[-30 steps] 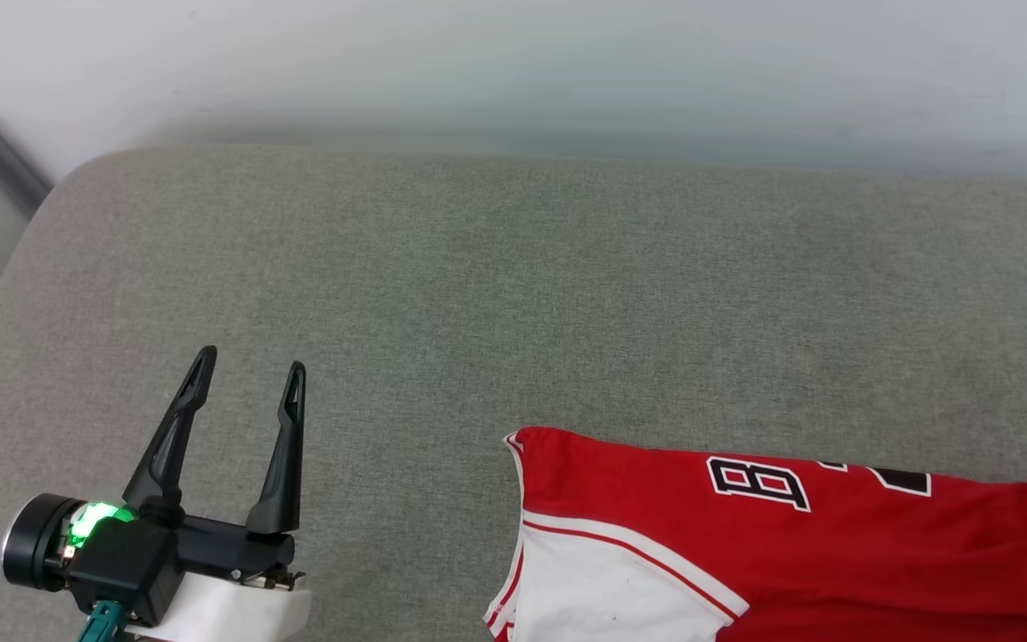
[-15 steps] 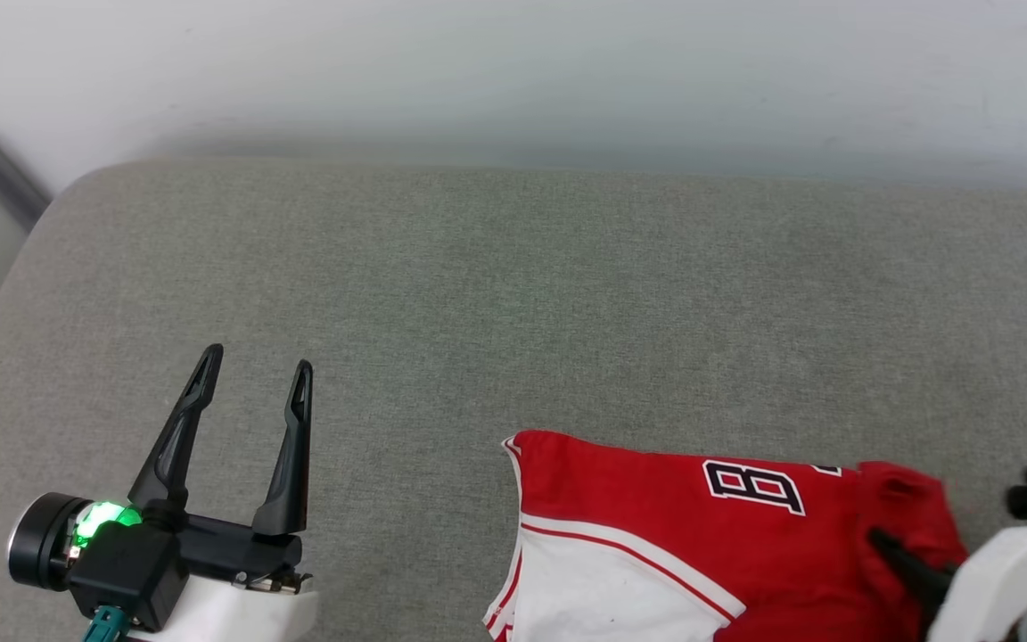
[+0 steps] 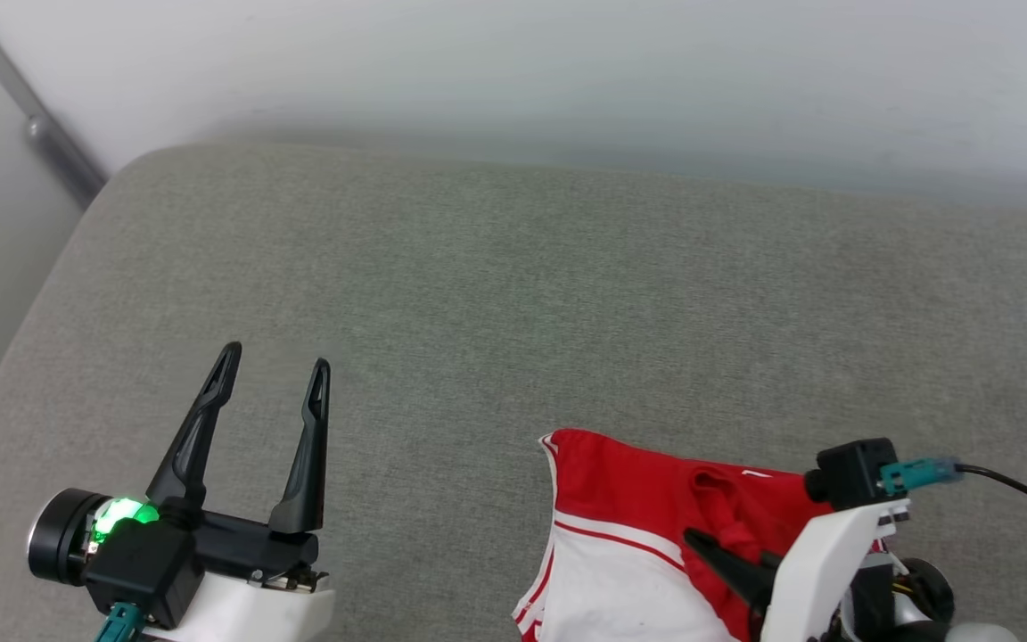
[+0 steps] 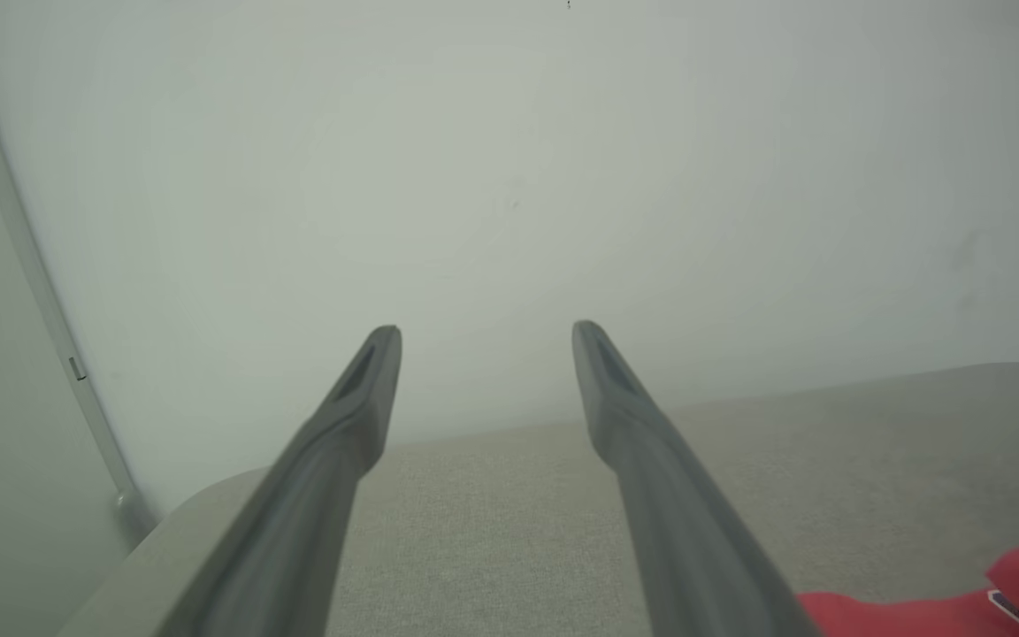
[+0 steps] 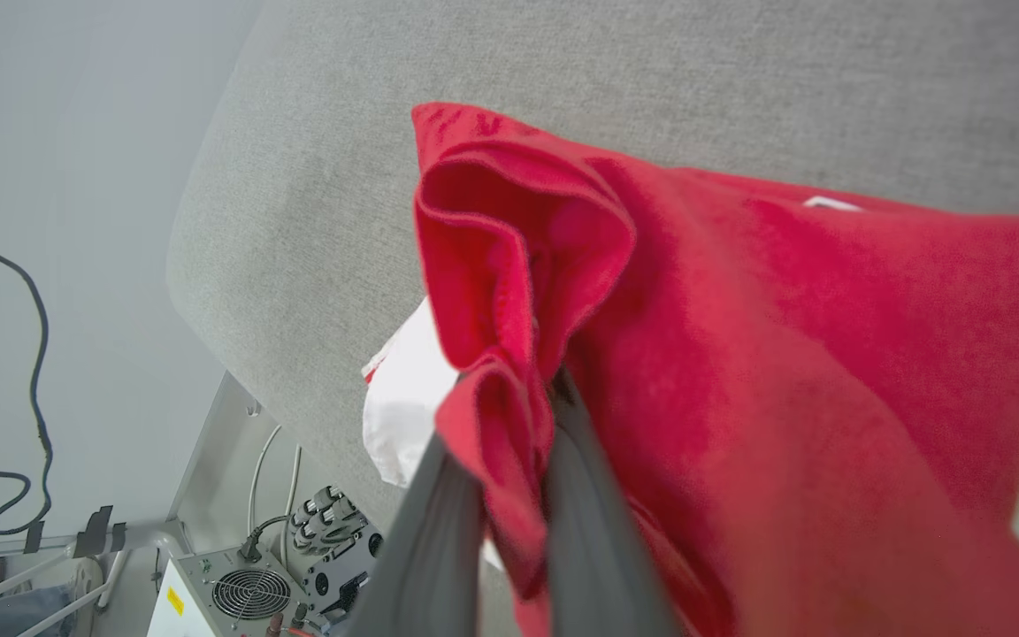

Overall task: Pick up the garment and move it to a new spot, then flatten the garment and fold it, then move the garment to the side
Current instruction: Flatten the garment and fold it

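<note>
The red garment (image 3: 629, 486), at the grey cushion's (image 3: 478, 312) near right, is pinched by the closed right gripper (image 5: 514, 407) (the left gripper (image 3: 277, 357) is spread, empty); the fold is judged under way, and laying the end down and letting go is called for.

A grey fabric-covered tabletop (image 3: 513, 294) with a rounded far-left corner meets a plain pale wall (image 3: 567, 62), where a thin metal rail (image 3: 41, 134) slants at left.

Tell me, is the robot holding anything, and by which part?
The right gripper is shut on the garment, pinching a bunched fold at its red edge. The left gripper is open, holding nothing.
</note>
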